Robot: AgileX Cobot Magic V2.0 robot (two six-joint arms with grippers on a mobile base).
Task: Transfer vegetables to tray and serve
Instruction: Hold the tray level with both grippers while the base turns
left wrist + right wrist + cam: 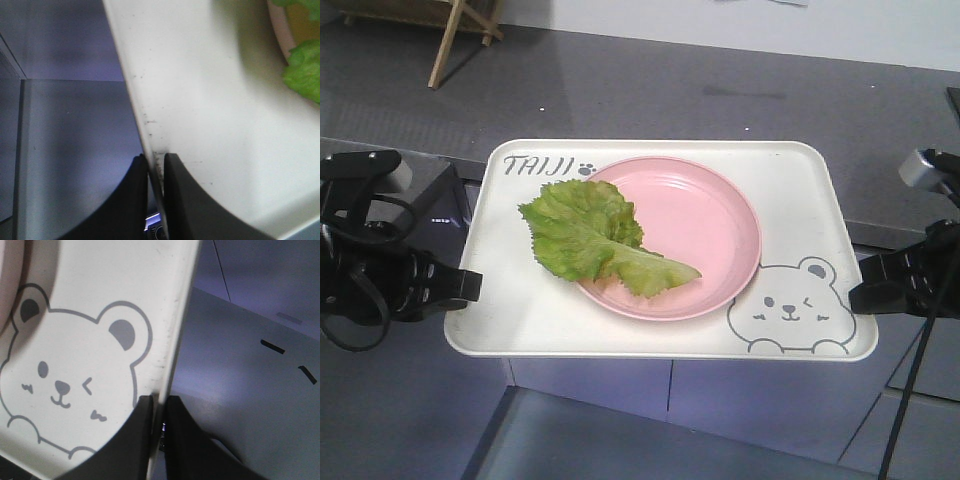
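Count first: one tray [500, 300], one plate [705, 215], one leaf [585, 235], two end effectors.

Left end effector [155, 160] is clamped on the tray's left rim, one black finger above the lip and one below. Right end effector [159, 400] is clamped the same way on the right rim. Both grip close to the tray's near corners.

Tray: cream-white smooth plastic, rectangular with rounded corners and a low raised lip. It spans the gap between the two end effectors. Grey bear [65, 375] drawing, winking, sits just inside the right end effector. Grey lettering [533, 166] sits in the far corner on the left end effector's side. Small dark specks mark the rim beside the left fingers.

Plate: round, pink, glossy and shallow, lying in the tray between the end effectors.

Leaf: bright green and crinkled, with a frilly edge and a paler, smoother stem. It lies across the plate's left part, its frilly blade hanging over the rim onto the tray. It is nearer the left end effector than the right. Its long axis runs diagonally, with the frilly end toward the left side and away, and the stem tip pointing toward the right end effector.

Grey bench [650, 90] lies beyond the tray; whether the tray touches it cannot be told
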